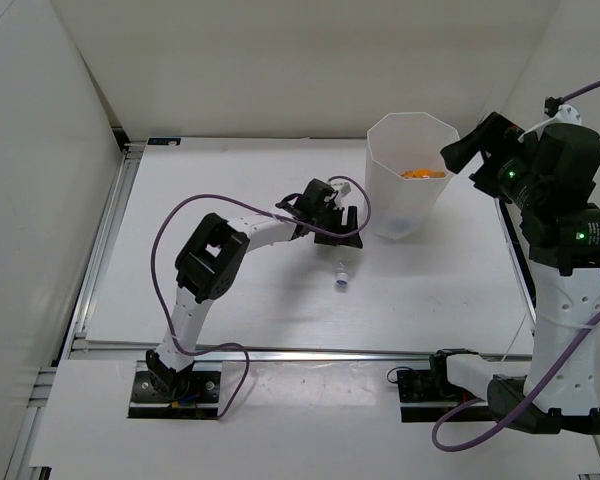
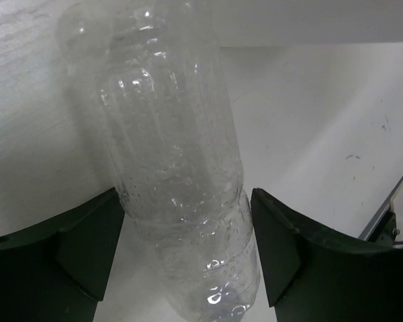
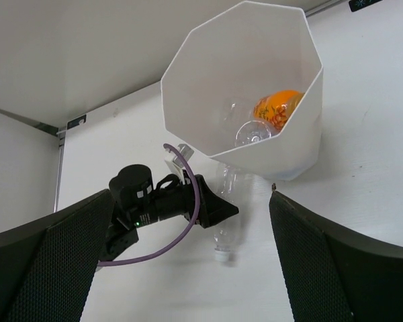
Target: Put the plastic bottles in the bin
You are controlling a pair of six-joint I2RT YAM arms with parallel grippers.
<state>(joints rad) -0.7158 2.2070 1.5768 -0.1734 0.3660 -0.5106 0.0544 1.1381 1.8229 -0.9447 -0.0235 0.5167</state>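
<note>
A plain clear bottle [image 1: 343, 268] with a white cap lies on the table, cap toward me, just left of the bin [image 1: 380, 190]. My left gripper [image 1: 336, 232] is open, with its jaws on either side of the bottle's cap end. The tall white bin [image 3: 188, 100] holds the short orange bottle [image 3: 279, 107] and another clear bottle [image 3: 245, 131]. The orange bottle also shows in the top view [image 1: 423, 173]. My right gripper [image 1: 470, 148] is open and empty, raised high beside the bin's right rim. The right wrist view [image 3: 191, 198] looks down on the lying bottle [image 3: 227, 215].
White walls enclose the table on the left, back and right. A metal rail [image 1: 280, 352] runs along the near edge and another [image 1: 105, 240] along the left side. The left arm's purple cable [image 1: 170, 225] loops above the table.
</note>
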